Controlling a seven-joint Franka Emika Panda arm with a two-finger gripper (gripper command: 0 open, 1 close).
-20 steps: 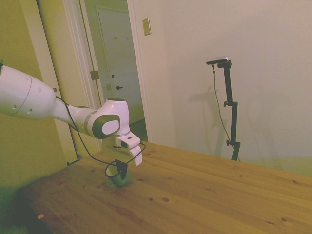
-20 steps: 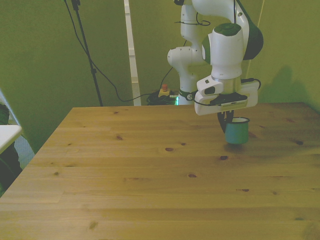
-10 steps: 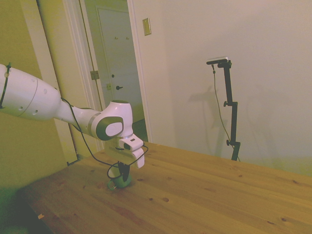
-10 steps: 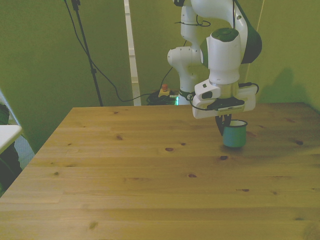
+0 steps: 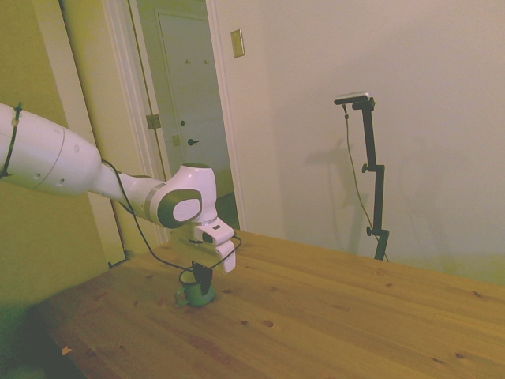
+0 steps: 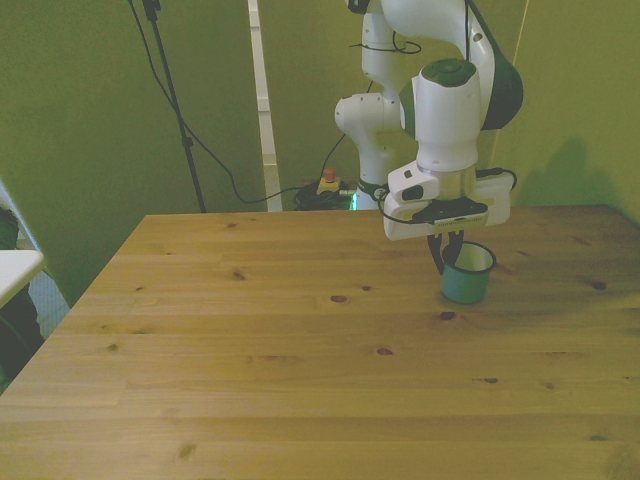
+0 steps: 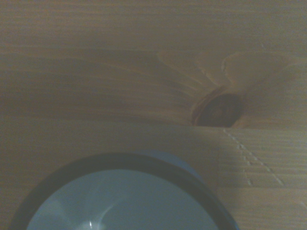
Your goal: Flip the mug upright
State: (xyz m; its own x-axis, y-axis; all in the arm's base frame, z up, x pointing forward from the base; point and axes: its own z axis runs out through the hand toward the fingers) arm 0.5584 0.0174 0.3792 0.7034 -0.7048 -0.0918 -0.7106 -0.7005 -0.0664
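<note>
One mug shows in the side view, green, standing on the wooden surface near its left end with a small loop handle on its left; the gripper hangs right at the mug's top, its dark fingers reaching down to the rim; whether they pinch the rim or stand apart I cannot tell; a doorway lies behind, and nothing else sits on the surface.

Across in the front view, the mug stands upright toward the right, mouth up, its pale inside and dark rim plain; the gripper comes down at the rim's left edge, and the white wrist above stays clear of the mug; again the fingers' spread is unclear.

Close in the wrist view, the mug shows its dark rim and a pale, empty inside; a dark knot marks the surface just beyond it.
</note>
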